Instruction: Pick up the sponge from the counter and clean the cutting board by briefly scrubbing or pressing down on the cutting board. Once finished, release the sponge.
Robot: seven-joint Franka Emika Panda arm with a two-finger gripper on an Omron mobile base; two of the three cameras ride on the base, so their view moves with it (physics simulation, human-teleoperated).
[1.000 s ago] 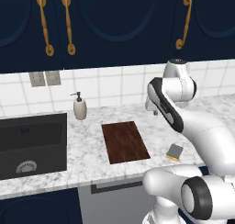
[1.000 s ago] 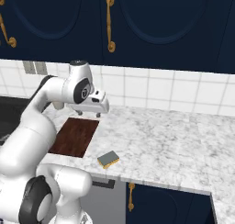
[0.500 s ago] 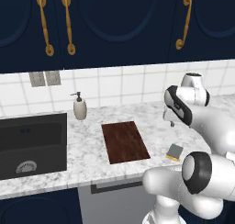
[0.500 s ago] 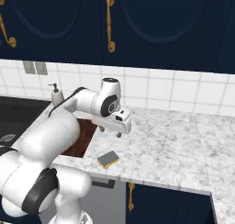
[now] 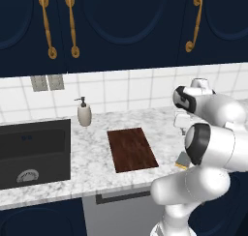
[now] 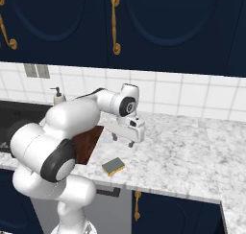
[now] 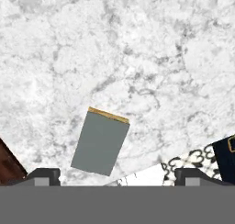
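The arm reaches forward over the table [image 6: 192, 151], wrist bent so the end effector [image 6: 123, 140] points straight down, above the marble and clear of it. Its fingers are spread apart, holding nothing. The sponge [image 6: 113, 166] lies flat near the front edge, just right of the cutting board [image 5: 131, 149].

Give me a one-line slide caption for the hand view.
Open gripper looking straight down at the sponge, which lies grey side up on the marbled counter, a corner of the cutting board at the edge.
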